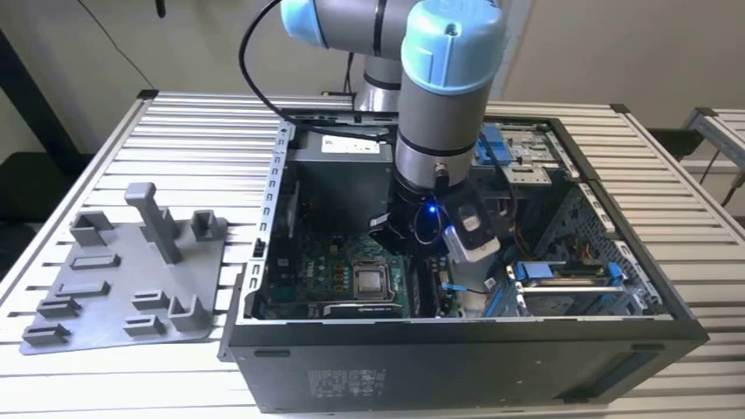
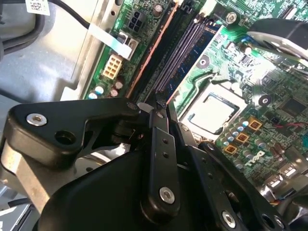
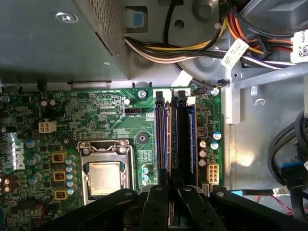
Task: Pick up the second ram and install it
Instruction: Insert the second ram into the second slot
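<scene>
The gripper [image 3: 171, 190] (fingers pinched close) sits low in the frame, over the second ram [image 3: 161, 139] standing in its motherboard [image 3: 96, 125] slot

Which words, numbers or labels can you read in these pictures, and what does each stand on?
White tag on the cable bundle: too small to read.
Pale print on the black computer case: blurred.
White lettering on the green motherboard: not legible.
No text can be quoted.
</scene>
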Action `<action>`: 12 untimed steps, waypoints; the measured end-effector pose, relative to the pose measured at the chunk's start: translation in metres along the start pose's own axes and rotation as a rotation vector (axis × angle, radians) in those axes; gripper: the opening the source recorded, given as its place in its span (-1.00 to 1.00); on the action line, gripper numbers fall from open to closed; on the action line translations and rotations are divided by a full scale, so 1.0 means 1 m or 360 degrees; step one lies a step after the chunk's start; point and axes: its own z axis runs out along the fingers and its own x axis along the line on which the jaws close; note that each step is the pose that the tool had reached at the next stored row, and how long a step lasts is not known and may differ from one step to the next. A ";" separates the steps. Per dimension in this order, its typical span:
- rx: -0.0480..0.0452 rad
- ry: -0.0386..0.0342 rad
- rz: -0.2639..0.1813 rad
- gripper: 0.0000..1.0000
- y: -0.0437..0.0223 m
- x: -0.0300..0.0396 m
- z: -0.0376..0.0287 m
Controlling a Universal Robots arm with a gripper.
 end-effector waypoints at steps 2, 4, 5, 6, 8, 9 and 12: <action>0.0000 0.0000 0.0000 -0.72 0.0000 0.0000 0.0010; 0.0000 0.0000 0.0000 -0.72 0.0000 0.0000 0.0018; 0.0000 0.0000 0.0000 -0.72 0.0002 0.0000 0.0020; 0.0000 0.0000 0.0000 -0.72 0.0004 0.0000 0.0021; 0.0000 0.0000 0.0000 -0.72 0.0008 0.0001 0.0022; 0.0000 0.0000 0.0000 -0.72 0.0011 0.0001 0.0022; 0.0000 0.0000 -0.0001 -0.72 0.0012 0.0001 0.0029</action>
